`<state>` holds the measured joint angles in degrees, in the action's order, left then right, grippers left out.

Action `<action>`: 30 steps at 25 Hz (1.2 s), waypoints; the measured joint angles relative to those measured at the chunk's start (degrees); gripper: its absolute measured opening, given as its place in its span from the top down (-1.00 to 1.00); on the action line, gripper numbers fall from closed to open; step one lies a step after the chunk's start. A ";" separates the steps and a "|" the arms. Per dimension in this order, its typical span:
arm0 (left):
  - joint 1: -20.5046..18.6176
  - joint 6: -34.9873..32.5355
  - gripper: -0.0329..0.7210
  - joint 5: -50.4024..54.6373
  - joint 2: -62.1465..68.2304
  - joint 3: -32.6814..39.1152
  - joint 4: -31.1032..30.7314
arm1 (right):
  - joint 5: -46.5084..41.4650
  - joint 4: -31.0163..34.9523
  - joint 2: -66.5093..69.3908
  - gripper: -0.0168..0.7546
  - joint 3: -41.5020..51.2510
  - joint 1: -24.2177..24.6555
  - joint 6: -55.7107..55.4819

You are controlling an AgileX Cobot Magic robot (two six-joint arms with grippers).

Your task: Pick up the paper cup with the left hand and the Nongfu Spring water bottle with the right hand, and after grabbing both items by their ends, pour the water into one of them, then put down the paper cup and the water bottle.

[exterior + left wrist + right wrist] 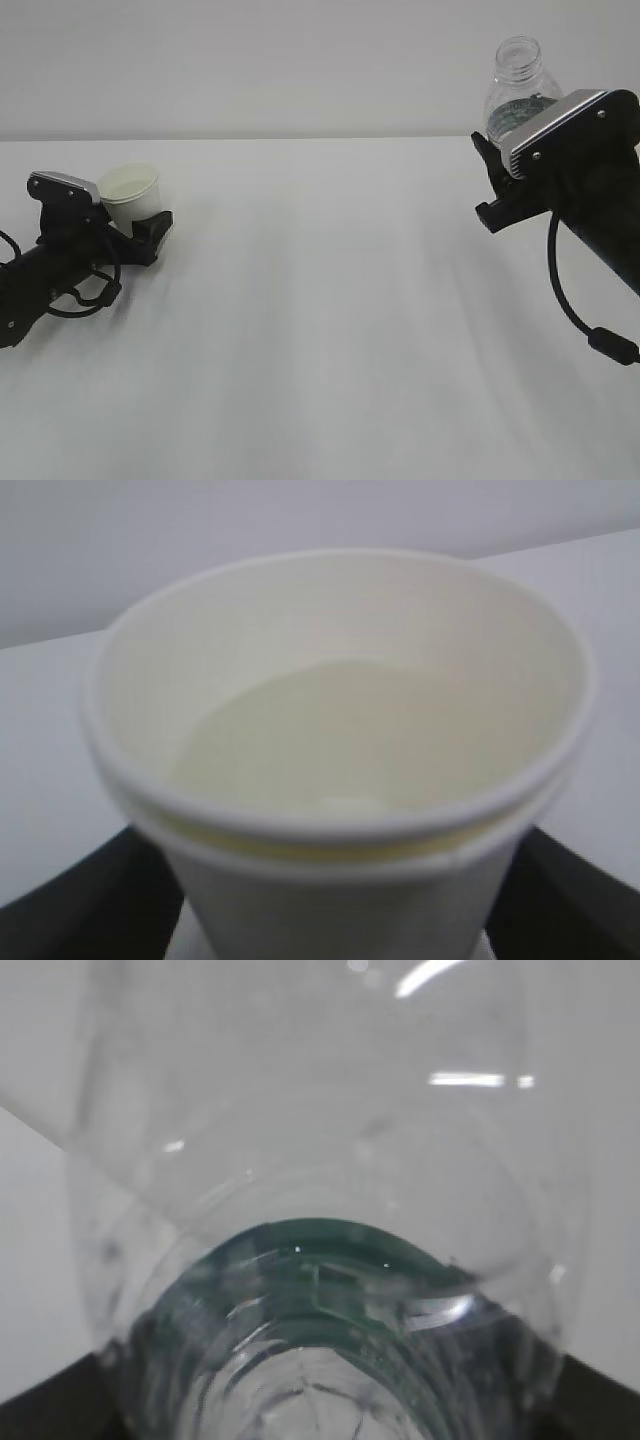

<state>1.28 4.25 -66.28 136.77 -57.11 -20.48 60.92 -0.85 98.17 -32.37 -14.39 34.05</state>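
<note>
Two pincers of mine show in the exterior view. My left pincer [140, 228] lies low on the white bench [330, 320] at about 9 o'clock, and the paper cup [131, 194] stands upright between its jaws, rim up, sitting on the bench. From here I cannot tell whether the jaws press the cup's wall or stand just off it. My right pincer [497, 180] is raised at about 2 o'clock, well apart from the left, with the Nongfu Spring water bottle [518, 88] clamped in it; the bottle's open neck points up toward 12 o'clock, tilted slightly left, and its green label sits just above the silver-grey plate.

The left wrist view fills with the cup [340, 750]. Here I see inside it: the water [330, 745] lies as a pale pool over the bottom. The dark jaw tips sit at 7 and 5 o'clock, either side of the cup's lower wall, set wide; contact is not clear.

The right wrist view looks at the bottle's side up close, showing the ribbed clear wall and the green label band through the plastic. Dark jaw corners appear at 7 and 5 o'clock, tight against the bottle. I cannot tell from this view whether any liquid remains inside.
</note>
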 joint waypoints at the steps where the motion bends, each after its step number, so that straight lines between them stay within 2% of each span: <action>1: 0.00 0.00 -0.77 0.00 -0.12 0.00 0.00 | 0.00 0.00 0.00 -0.32 0.00 0.00 0.00; 15: 0.00 0.00 -0.76 0.10 -5.69 6.70 0.71 | 0.00 0.13 0.00 -0.32 0.00 0.00 0.00; 30: 0.00 0.00 -0.70 0.10 -15.46 17.66 1.17 | 0.00 0.13 0.00 -0.32 0.00 0.00 0.00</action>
<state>1.28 4.25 -66.18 121.32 -39.44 -19.31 60.92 -0.71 98.17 -32.37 -14.39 34.05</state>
